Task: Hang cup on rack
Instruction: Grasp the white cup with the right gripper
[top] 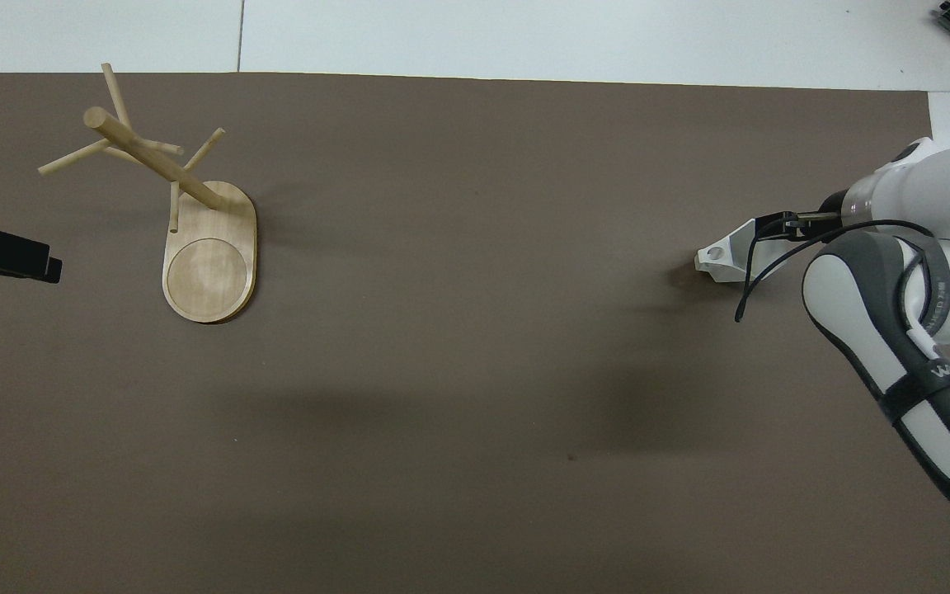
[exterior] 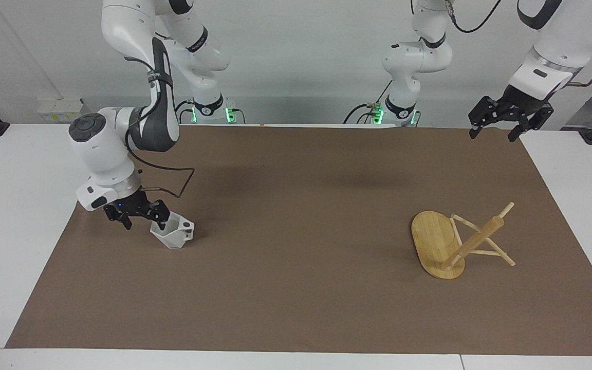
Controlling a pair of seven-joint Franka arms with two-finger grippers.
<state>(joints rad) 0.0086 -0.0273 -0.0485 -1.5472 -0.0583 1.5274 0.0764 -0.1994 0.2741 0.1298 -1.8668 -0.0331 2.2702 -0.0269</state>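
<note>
The cup [exterior: 175, 234], a faceted white mug, sits on the brown mat [exterior: 296, 231] at the right arm's end of the table, its blocky handle pointing toward the table's middle. My right gripper [exterior: 144, 220] is open and down at the cup. One fingertip [exterior: 161, 222] is at the cup's mouth; the other is outside the wall. From overhead, the right arm hides part of the cup [top: 726, 254]. The bamboo rack [exterior: 437, 241] stands upright at the left arm's end, nothing on its pegs [top: 209, 264]. My left gripper [exterior: 509, 121] waits open, high over the mat's corner.
The brown mat covers most of the white table [exterior: 13, 205]. A cable [exterior: 172, 185] loops from the right wrist just above the mat beside the cup. Between the cup and the rack there is only bare mat.
</note>
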